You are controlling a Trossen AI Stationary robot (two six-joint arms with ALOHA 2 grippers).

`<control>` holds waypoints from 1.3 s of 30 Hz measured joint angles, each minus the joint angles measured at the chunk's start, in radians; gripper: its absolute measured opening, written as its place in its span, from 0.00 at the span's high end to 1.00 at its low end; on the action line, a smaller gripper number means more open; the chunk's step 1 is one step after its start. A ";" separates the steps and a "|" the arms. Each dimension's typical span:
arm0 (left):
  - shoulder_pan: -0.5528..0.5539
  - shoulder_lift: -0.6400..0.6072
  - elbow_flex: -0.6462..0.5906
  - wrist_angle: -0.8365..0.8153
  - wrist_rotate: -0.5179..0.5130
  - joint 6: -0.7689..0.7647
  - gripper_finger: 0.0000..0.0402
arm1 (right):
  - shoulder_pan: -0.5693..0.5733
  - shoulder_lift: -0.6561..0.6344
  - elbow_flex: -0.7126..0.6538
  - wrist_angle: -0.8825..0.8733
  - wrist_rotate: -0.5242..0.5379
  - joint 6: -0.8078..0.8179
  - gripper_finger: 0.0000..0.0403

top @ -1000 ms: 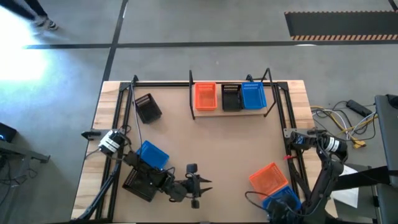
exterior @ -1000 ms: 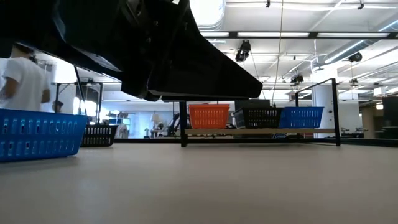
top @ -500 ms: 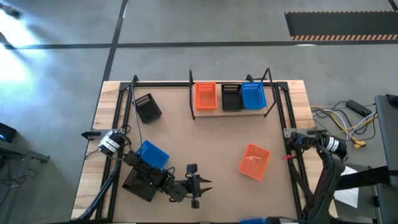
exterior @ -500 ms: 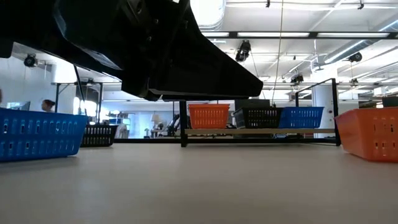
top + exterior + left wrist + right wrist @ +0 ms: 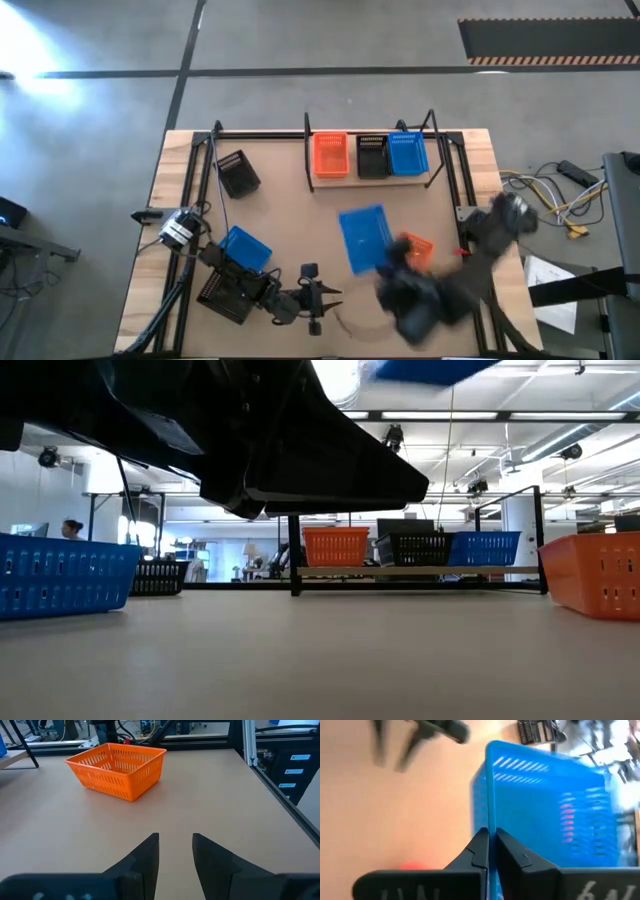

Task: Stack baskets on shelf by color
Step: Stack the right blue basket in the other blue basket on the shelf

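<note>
The shelf (image 5: 370,182) at the table's far edge carries one orange, one black and one blue basket. My right gripper (image 5: 490,837) is shut on a second blue basket (image 5: 362,238), held above the table right of the middle. An orange basket (image 5: 418,246) stands on the table beside it, partly hidden by my right arm. My left gripper (image 5: 175,845) waits open near the front edge, nothing between its fingers. Near my left arm rest a blue basket (image 5: 245,248) and a black one (image 5: 222,293). Another black basket (image 5: 237,173) stands at the far left. My right gripper pinches one upright perforated wall of the blue basket at its rim (image 5: 490,795), one finger inside the basket and one outside. The basket is lifted clear of the table and shows high up in the low view (image 5: 430,368).
Black rails (image 5: 203,190) run along the table's left, right and far sides. The shelf's black end frames (image 5: 432,130) stand up at both its ends. Bare tabletop (image 5: 300,215) lies between the shelf and my left gripper. Cables lie beyond the right edge.
My right arm has swung from the near right corner toward the table's middle, and the blue basket has come with it, lifted clear. The orange basket, at the near right corner a second ago, now stands on the table right of the middle.
</note>
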 joint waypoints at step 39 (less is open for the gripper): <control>0.205 -0.001 -0.019 0.022 0.106 0.349 0.75 | -1.260 -0.337 -0.616 0.220 -0.465 -0.861 0.92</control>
